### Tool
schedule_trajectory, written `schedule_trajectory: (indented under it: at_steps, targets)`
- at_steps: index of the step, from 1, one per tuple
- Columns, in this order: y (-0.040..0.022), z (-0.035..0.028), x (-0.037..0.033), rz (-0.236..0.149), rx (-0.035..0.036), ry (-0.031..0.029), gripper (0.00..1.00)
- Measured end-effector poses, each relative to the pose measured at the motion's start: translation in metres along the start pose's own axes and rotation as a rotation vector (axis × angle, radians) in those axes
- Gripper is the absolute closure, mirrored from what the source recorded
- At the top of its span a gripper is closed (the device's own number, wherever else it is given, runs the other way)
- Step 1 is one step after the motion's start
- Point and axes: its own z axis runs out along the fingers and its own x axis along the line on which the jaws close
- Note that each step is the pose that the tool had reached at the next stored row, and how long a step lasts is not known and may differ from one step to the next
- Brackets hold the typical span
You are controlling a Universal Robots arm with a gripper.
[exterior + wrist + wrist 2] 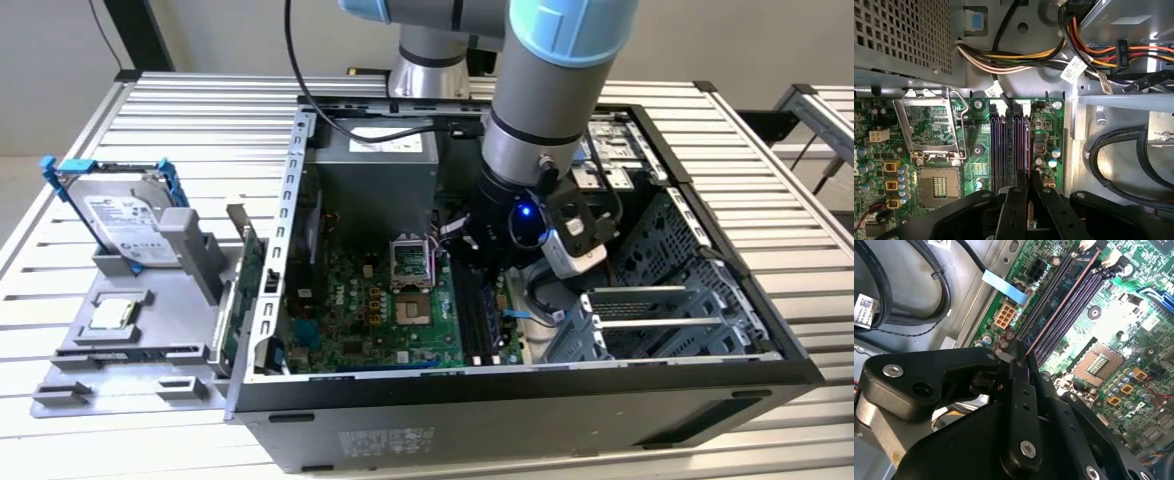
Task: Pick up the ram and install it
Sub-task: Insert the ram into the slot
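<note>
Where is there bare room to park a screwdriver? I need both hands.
Bare slatted table behind the hard drive, and along the case's right in the exterior view. Crowded: the case interior, where the gripper works the ram.

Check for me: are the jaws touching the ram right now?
Touching. In the second wrist view the gripper has its jaws closed on the end of the ram, which runs edge-on along the motherboard slots.

A ribbed metal table (200, 110) spans the exterior view; a plain pale wall (54, 40) rises behind; a second table (830, 105) stands at the exterior view's right.
</note>
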Motion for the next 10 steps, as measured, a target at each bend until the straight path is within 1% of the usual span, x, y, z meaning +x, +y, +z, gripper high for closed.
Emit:
schedule_trajectory:
  at_steps: [6,8,10]
  targets:
    - [0.0,0.0006,0.0,0.0,0.0001,0.0001,1.0]
    - [0.0001,0.0022,0.0,0.0,-0.0002,0.0,1.0]
    - [0.0002,0.0056,-0.0001,0.0,0.0,0.0001,1.0]
